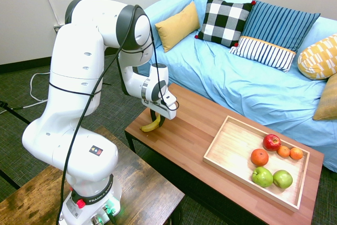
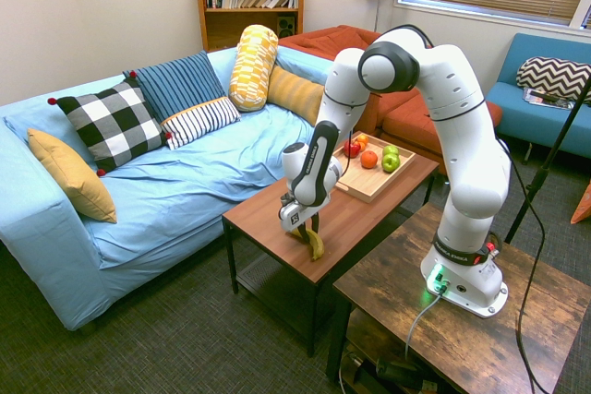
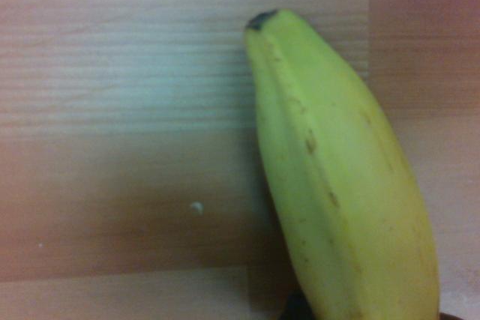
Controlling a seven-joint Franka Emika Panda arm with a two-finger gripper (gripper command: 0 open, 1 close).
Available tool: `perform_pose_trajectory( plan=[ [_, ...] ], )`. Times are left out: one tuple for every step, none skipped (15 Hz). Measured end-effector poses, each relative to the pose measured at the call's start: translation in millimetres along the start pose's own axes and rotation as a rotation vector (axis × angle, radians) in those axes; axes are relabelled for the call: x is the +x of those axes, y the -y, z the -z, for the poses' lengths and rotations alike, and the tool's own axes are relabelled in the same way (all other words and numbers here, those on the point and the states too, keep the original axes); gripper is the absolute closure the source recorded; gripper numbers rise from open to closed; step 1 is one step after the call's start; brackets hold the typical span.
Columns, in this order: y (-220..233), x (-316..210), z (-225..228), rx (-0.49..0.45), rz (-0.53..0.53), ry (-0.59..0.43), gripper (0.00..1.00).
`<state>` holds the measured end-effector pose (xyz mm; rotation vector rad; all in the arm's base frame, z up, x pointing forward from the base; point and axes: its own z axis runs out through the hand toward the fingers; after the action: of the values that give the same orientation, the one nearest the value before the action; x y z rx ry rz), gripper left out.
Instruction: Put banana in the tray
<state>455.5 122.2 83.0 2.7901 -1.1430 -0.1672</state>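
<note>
Gripper [image 1: 156, 119] down low over the near end of the reddish-brown table [image 1: 184, 135], fingers pointing at the tabletop. Dark fingers straddle the banana [image 1: 151, 126], one on each side of its middle; they look closed in against the fruit, though actual contact is hard to confirm at this size. In the second exterior view the same gripper [image 2: 306, 225] sits right on top of the banana [image 2: 314, 244], whose yellow end pokes out below toward the table edge.

Banana lies flat on the wood near the table's corner, well apart from the tray [image 1: 231, 151]. Wrist view: banana [image 3: 337, 185] fills the right side, greenish yellow, dark tip, small brown flecks, wood grain underneath.

Tray sits at the far end of the same table, beside the blue sofa [image 1: 253, 88]. It holds a red apple [image 1: 271, 142], three oranges [image 1: 259, 157] and two green apples [image 1: 262, 176], all bunched toward one end
</note>
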Motion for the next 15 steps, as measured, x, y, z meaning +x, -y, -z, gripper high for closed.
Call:
perform_pose_trajectory(
  plan=[
    [0,0,1,0.002,-0.002,0.001,1.00],
    [1,-1,2,0.002,-0.001,0.000,1.00],
    [2,-1,4,0.002,0.002,-0.002,1.00],
    [3,-2,9,0.004,0.004,-0.005,1.00],
    [4,0,21,0.004,0.003,-0.011,1.00],
    [4,4,38,0.003,-0.002,-0.019,1.00],
    [2,13,59,0.004,-0.010,-0.027,1.00],
    [-3,28,84,0.010,-0.026,-0.041,1.00],
    [-12,47,108,0.018,-0.049,-0.054,1.00],
    [-23,69,131,0.032,-0.072,-0.062,1.00],
    [-37,94,150,0.045,-0.092,-0.075,1.00],
    [-53,119,166,0.059,-0.114,-0.090,1.00],
    [-71,143,176,0.070,-0.138,-0.103,1.00],
    [-88,166,182,0.079,-0.163,-0.112,1.00],
    [-105,187,185,0.083,-0.188,-0.119,1.00]
  ],
)
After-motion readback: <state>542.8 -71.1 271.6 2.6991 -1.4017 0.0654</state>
